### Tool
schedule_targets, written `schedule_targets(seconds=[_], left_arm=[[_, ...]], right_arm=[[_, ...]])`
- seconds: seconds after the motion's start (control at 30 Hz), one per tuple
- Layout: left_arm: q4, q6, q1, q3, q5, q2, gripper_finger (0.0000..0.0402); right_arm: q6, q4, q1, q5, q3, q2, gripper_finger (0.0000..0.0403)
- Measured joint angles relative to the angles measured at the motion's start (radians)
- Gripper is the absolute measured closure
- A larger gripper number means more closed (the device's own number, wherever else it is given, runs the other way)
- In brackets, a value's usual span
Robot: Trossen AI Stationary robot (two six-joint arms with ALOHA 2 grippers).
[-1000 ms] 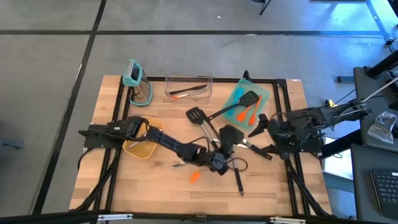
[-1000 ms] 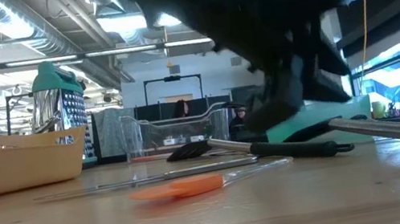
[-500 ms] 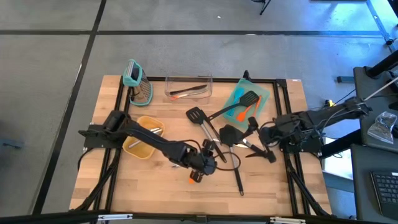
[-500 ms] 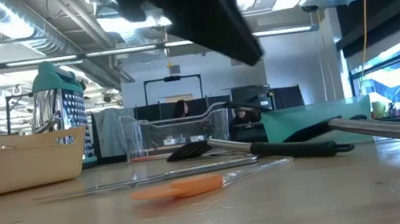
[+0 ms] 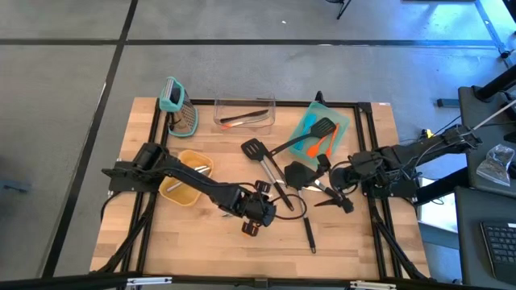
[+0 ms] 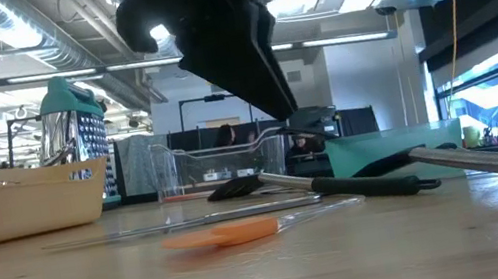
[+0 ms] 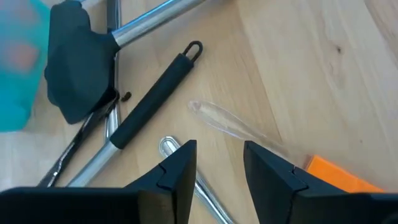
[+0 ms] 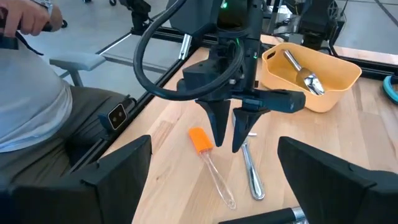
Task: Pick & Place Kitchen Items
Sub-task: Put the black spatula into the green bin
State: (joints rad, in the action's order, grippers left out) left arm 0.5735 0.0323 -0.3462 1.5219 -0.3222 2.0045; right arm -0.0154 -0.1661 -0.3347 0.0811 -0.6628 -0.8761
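Note:
An orange spatula (image 5: 251,229) (image 8: 199,140) with a clear handle (image 7: 231,125) lies flat on the wooden table, a thin metal piece (image 8: 251,169) beside it. My left gripper (image 5: 256,216) (image 7: 217,167) hangs just above them, pointing steeply down, open with a narrow gap and nothing between its fingers. Black turners (image 5: 298,173) (image 5: 254,149) lie across each other at mid-table, one black handle (image 7: 154,94) pointing toward the near edge. My right gripper (image 5: 330,184) waits wide open at the table's right, above the turners, touching nothing.
A yellow bin (image 5: 184,190) holding a metal scoop sits at the left. A clear container (image 5: 243,121), a teal tray (image 5: 339,121) with a turner and orange spatulas, and a teal-topped grater (image 5: 173,101) stand along the far edge. A person (image 8: 25,93) sits beyond the table.
My left gripper has gone toward the table's left edge, from the black turners to above the orange spatula, rolling about its own axis. My right gripper has shifted a little toward the table's middle. The utensils lie as before.

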Motion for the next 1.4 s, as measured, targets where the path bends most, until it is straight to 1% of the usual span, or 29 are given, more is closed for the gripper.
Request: schedule_targets(seconds=[0.1, 0.17, 0.23, 0.37, 0.47, 0.57, 0.63, 0.67, 0.77, 0.87, 0.93, 0.97, 1.03, 1.07, 1.17, 1.23, 1.3, 1.4], left_arm=[[-0.043, -0.01, 0.001, -0.016, -0.003, 0.0, 0.028], [-0.072, -0.016, 0.001, -0.022, -0.031, 0.0, 0.0285], [-0.095, -0.035, 0.001, -0.031, -0.09, 0.0, 0.0293], [-0.085, -0.081, 0.001, -0.034, -0.201, 0.0, 0.0314], [-0.084, -0.083, 0.001, -0.034, -0.233, 0.0, 0.0328], [-0.095, -0.082, 0.003, -0.034, -0.231, 0.0, 0.0337], [-0.13, -0.083, 0.008, -0.034, -0.201, 0.0, 0.034], [-0.152, -0.082, 0.012, -0.034, -0.169, 0.0, 0.034], [-0.25, -0.075, 0.024, -0.06, -0.033, -0.002, 0.0341], [-0.318, -0.088, 0.032, -0.162, 0.082, -0.051, 0.0341], [-0.389, -0.122, 0.033, -0.263, 0.098, -0.115, 0.0341], [-0.443, -0.138, 0.034, -0.324, 0.098, -0.156, 0.0341], [-0.631, -0.159, 0.034, -0.454, 0.099, -0.243, 0.0341], [-0.743, -0.161, 0.034, -0.527, 0.099, -0.287, 0.0341], [-1.149, -0.16, 0.031, -0.744, 0.102, -0.406, 0.0341], [-1.41, -0.156, 0.031, -0.871, 0.109, -0.456, 0.0341], [-1.617, -0.152, 0.031, -0.977, 0.106, -0.486, 0.0341], [-1.825, -0.151, 0.03, -1.088, 0.107, -0.502, 0.0341]], right_arm=[[0.0, -0.029, 0.0, 0.0, 0.0, 0.0, 0.0052], [0.004, -0.06, 0.001, 0.0, 0.0, -0.002, 0.0052], [0.027, -0.113, 0.006, 0.0, 0.0, -0.009, 0.0052], [0.052, -0.227, 0.007, -0.003, 0.0, -0.022, 0.0052], [0.051, -0.228, 0.007, -0.003, 0.0, -0.028, 0.0052], [0.03, -0.185, 0.006, -0.003, 0.0, -0.028, 0.0052], [0.028, -0.148, 0.006, -0.003, 0.0, -0.028, 0.0052], [0.027, -0.135, 0.006, -0.003, 0.0, -0.03, 0.0052], [0.036, -0.134, 0.006, -0.033, 0.0, -0.045, 0.0052], [0.037, -0.126, 0.006, -0.023, 0.0, -0.056, 0.0052], [0.029, -0.124, 0.004, -0.018, 0.0, -0.063, 0.0052], [0.029, -0.119, 0.003, -0.018, 0.0, -0.067, 0.0052], [0.027, -0.113, 0.004, -0.018, 0.0, -0.078, 0.0052], [0.026, -0.112, 0.004, -0.018, 0.0, -0.083, 0.0052], [0.007, -0.074, 0.004, -0.019, 0.0, -0.101, 0.0052], [-0.004, -0.007, 0.003, -0.027, 0.0, -0.12, 0.0052], [-0.034, 0.054, 0.0, -0.048, 0.0, -0.148, 0.0052], [-0.083, 0.153, -0.008, -0.083, 0.0, -0.209, 0.0052]])
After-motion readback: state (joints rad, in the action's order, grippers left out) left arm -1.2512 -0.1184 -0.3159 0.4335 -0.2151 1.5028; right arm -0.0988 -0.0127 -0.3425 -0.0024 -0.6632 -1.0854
